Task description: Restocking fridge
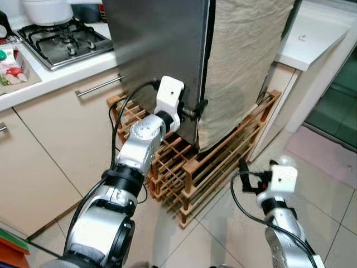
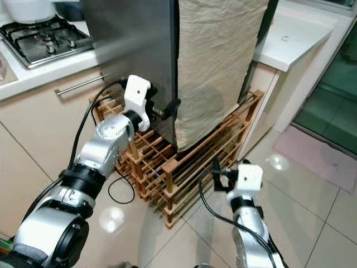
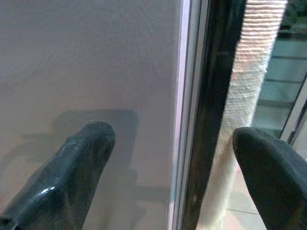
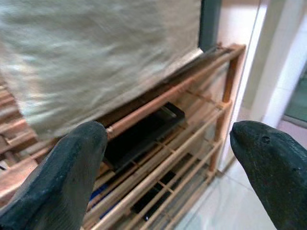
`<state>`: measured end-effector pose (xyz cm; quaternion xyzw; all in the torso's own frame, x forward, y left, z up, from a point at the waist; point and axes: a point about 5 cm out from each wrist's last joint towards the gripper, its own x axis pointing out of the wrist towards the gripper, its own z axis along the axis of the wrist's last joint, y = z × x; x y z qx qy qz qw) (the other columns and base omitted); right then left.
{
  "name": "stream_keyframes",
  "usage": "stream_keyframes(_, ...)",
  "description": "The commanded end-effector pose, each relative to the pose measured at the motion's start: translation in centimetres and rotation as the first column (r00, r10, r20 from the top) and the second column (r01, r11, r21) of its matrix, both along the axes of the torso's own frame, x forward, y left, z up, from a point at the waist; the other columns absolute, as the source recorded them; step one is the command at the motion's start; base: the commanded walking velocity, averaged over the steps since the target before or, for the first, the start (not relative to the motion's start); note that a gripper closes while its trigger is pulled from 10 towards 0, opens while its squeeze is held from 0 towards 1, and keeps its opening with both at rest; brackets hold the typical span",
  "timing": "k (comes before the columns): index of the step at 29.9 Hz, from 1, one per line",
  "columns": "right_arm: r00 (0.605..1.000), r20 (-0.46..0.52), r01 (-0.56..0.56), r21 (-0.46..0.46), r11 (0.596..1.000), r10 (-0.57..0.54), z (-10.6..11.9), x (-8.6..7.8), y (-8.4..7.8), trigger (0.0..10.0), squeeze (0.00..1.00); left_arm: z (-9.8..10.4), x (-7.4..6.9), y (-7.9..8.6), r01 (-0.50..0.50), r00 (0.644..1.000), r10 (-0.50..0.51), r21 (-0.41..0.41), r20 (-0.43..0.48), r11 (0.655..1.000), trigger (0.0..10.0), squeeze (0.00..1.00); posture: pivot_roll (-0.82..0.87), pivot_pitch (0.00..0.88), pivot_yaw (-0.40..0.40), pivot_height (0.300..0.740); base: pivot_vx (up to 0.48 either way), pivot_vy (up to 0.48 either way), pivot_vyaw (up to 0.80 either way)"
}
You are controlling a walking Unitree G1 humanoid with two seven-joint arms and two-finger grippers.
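Observation:
The steel fridge (image 1: 156, 50) stands on a wooden slatted rack (image 1: 212, 167), and a beige cloth (image 1: 245, 61) hangs down its side. My left gripper (image 1: 198, 107) is raised to the fridge's lower corner. It is open, one finger (image 3: 81, 163) in front of the grey door and the other out by the cloth (image 3: 249, 72), with the dark door edge (image 3: 196, 96) between them. My right gripper (image 1: 248, 176) hangs low beside the rack, open and holding nothing. In the right wrist view it faces the rack's slats (image 4: 163, 124) below the cloth.
A gas hob (image 1: 61, 39) with a white pot (image 1: 47, 10) sits on the counter at left, above drawers with a bar handle (image 1: 100, 85). A white counter (image 1: 312, 39) stands at right. A pink mat (image 1: 329, 151) lies on the tiled floor.

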<state>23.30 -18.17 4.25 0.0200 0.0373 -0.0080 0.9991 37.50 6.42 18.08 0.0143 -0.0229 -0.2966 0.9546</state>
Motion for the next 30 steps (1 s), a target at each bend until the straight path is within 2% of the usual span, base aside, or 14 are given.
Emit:
stream_keyframes(1,1.0,0.013,0.004,0.004,1.0,-0.004,0.4,-0.2,-0.2,10.0,0.0,0.2,0.2,-0.3,0.002,1.0,-0.002,-0.019,-0.007,1.0,10.0,0.0,-0.01,0.078,0.02,0.74,0.0,0.0,0.0)
stream_keyframes(5,1.0,0.011,0.004,0.004,1.0,-0.004,0.5,-0.3,-0.2,10.0,0.0,0.2,0.2,-0.5,0.01,1.0,-0.011,-0.045,-0.015,0.999,10.0,0.0,-0.02,0.08,0.02,0.74,0.0,0.0,0.0)
stream_keyframes(11,1.0,0.002,0.003,0.003,1.0,-0.003,0.5,-0.5,-0.2,10.0,0.0,-0.4,-0.7,-0.9,0.048,0.999,-0.049,-0.051,-0.023,0.998,10.0,0.0,-0.01,0.08,0.025,0.74,0.0,0.0,0.0)
stream_keyframes(18,1.0,-0.003,-0.004,0.008,1.0,0.004,0.5,-0.1,0.0,10.0,0.0,-1.7,-1.9,0.2,0.054,0.998,-0.055,-0.027,-0.036,0.998,10.0,0.0,0.01,0.076,0.018,0.74,0.0,0.0,0.0)
stream_keyframes(23,1.0,-0.009,-0.012,0.007,1.0,0.012,0.4,-0.1,0.0,10.0,0.0,-1.5,-2.1,0.5,0.052,0.998,-0.053,-0.032,-0.037,0.998,10.0,0.0,0.01,0.073,0.012,0.74,0.0,0.0,0.0)
stream_keyframes(30,1.0,-0.01,-0.017,0.0,1.0,0.017,0.4,0.0,-0.2,10.0,0.0,-0.3,-2.7,-0.6,0.105,0.994,-0.107,-0.064,-0.024,0.992,10.0,0.0,0.0,0.069,0.014,0.74,0.0,0.0,0.0)
